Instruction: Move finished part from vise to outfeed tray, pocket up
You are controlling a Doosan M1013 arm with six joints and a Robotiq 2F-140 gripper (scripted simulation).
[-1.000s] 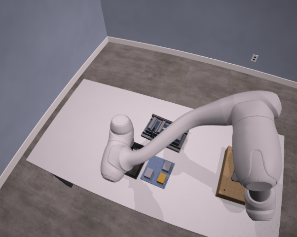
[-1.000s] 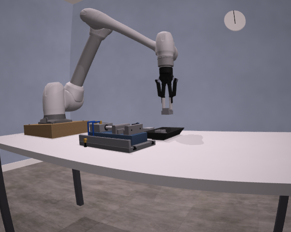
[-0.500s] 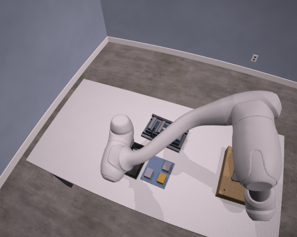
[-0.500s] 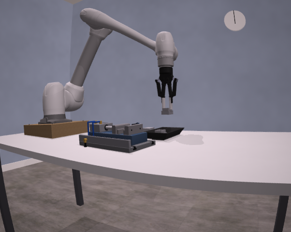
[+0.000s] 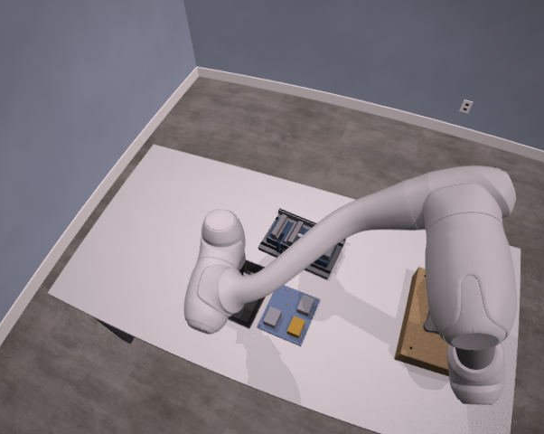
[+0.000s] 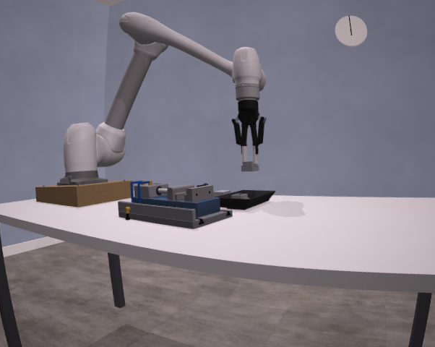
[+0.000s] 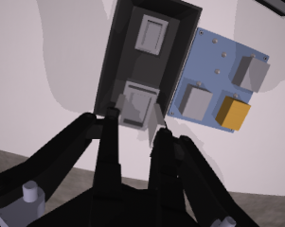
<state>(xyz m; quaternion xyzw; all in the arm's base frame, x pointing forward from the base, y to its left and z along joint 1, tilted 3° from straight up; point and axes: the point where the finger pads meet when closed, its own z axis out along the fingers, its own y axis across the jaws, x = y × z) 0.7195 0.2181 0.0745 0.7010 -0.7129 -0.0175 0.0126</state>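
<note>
My gripper (image 6: 249,161) is shut on the finished part (image 6: 249,166), a small grey block with a pocket on top, and holds it high above the black outfeed tray. In the wrist view the part (image 7: 137,105) sits between my fingertips over the near end of the tray (image 7: 149,57). Another grey part (image 7: 152,33) lies flat on the tray's floor at its far end. The vise (image 6: 175,203) stands near the tray; the arm partly hides it in the overhead view (image 5: 300,240). The tray shows only in part there (image 5: 247,308), under the wrist.
A blue fixture plate (image 5: 288,316) beside the tray carries two grey blocks and one orange block (image 5: 295,325). It also shows in the wrist view (image 7: 224,85). The arm's base stands on a wooden plinth (image 5: 419,322) at the table's edge.
</note>
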